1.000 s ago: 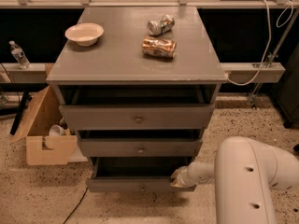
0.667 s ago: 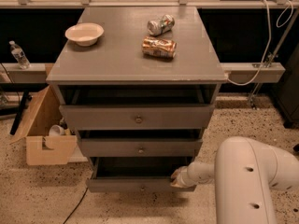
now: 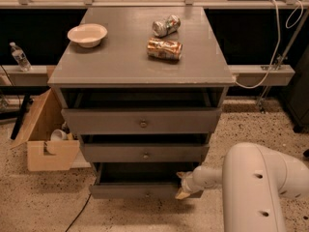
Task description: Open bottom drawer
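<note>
The grey cabinet has three drawers. The bottom drawer is the lowest and slimmest, with a small round knob at its centre. It stands pulled out a short way, with a dark gap above its front. My gripper is at the right end of the bottom drawer's front, touching its upper right corner. The white arm reaches in from the lower right. The top drawer and middle drawer also stand slightly out.
On the cabinet top are a white bowl, a crushed silver can and a lying brown can. An open cardboard box stands on the floor at left. A water bottle sits on the left ledge. A cable hangs at right.
</note>
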